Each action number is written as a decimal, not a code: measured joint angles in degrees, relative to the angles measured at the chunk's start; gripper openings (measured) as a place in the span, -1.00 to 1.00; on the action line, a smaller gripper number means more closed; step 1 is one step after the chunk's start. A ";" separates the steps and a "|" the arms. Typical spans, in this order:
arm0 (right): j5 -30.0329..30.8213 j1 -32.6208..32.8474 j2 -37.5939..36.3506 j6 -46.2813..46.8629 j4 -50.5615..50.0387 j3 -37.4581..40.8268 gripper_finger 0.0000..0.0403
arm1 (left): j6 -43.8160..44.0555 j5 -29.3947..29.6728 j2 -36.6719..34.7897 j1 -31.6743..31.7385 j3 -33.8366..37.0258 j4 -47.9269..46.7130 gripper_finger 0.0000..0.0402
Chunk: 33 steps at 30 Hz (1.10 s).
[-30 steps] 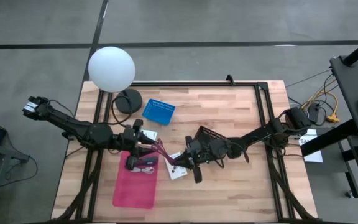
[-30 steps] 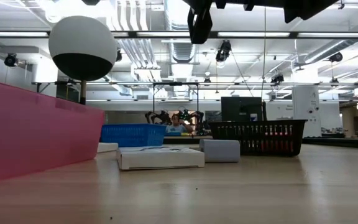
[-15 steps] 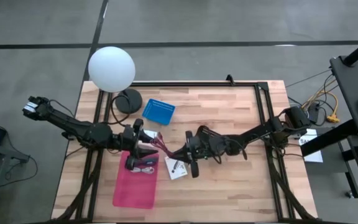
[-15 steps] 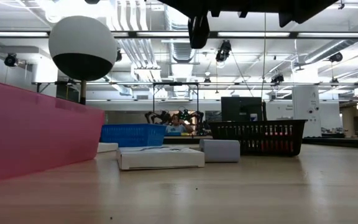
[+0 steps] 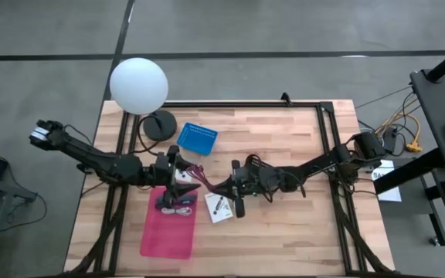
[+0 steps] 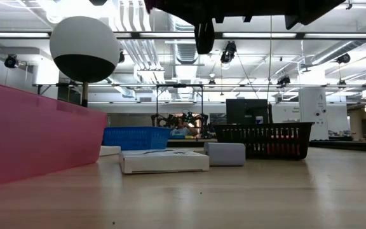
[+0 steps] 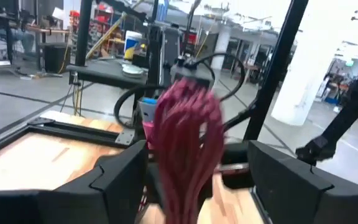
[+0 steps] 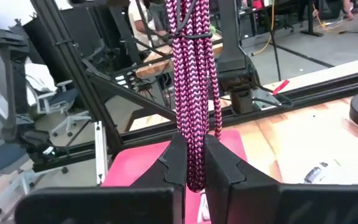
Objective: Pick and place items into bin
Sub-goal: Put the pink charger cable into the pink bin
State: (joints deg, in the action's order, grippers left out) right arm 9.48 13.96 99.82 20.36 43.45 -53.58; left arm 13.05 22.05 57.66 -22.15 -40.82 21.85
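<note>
Holding the braided magenta cord [image 8: 191, 93] clenched in your right pincer [image 8: 194, 163], you hold it up between your two pincers while your left pincer [image 7: 197, 186] stands released around it, so the left can grip it again.

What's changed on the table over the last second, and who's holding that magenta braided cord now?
The left gripper has opened its jaws and let go of the magenta braided cord bundle. The right gripper stays shut on it and has shifted it only a little. The blue basket, black basket and white cards have not moved.
</note>
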 joint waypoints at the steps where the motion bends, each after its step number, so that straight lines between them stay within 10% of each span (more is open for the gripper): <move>1: 0.05 -0.04 0.03 0.00 -0.04 0.00 -0.92 | 0.02 0.03 0.33 0.01 0.00 0.51 0.29; 12: 0.17 -0.03 0.03 0.00 0.01 -0.07 -0.92 | 0.07 3.89 3.17 0.33 0.00 0.74 0.21; 33: 0.92 -0.02 0.03 0.74 0.08 -0.07 -0.82 | 0.05 4.94 3.21 0.44 0.00 0.71 -0.93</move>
State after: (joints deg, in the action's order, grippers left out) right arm 10.40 13.93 99.85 21.10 43.53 -53.65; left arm 13.10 26.99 60.88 -21.71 -40.82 22.57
